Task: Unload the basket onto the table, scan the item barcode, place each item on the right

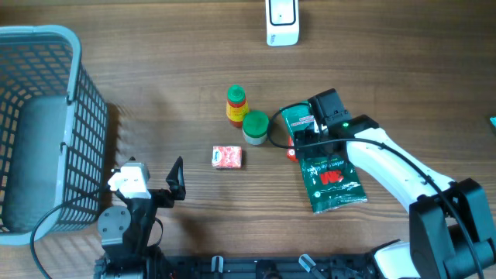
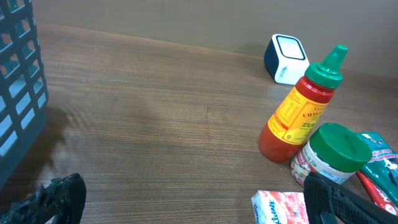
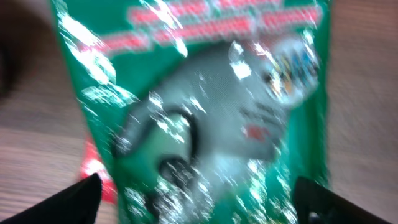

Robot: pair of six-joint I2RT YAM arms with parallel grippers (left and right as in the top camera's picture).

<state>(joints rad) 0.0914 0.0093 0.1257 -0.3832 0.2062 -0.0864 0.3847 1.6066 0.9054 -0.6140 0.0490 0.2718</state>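
Note:
The white-and-dark barcode scanner (image 1: pixel 281 22) (image 2: pixel 286 58) stands at the table's far edge. My right gripper (image 1: pixel 304 138) (image 3: pixel 199 205) hovers open just over a shiny green packet (image 1: pixel 297 120) (image 3: pixel 205 93), its fingertips wide apart on either side and not closed on it. The packet looks blurred in the right wrist view, and no barcode shows. The green packet (image 1: pixel 332 180) has a red logo and lies flat under the right arm. My left gripper (image 1: pixel 155 182) (image 2: pixel 196 208) rests open near the front left with nothing between its fingers.
A red sauce bottle (image 1: pixel 235 105) (image 2: pixel 301 106) with a green cap and a green-lidded jar (image 1: pixel 255 127) (image 2: pixel 333 155) stand mid-table. A pink tissue pack (image 1: pixel 227 156) (image 2: pixel 280 208) lies by my left gripper's right finger. A blue-grey basket (image 1: pixel 74 101) (image 2: pixel 18 93) fills the left side.

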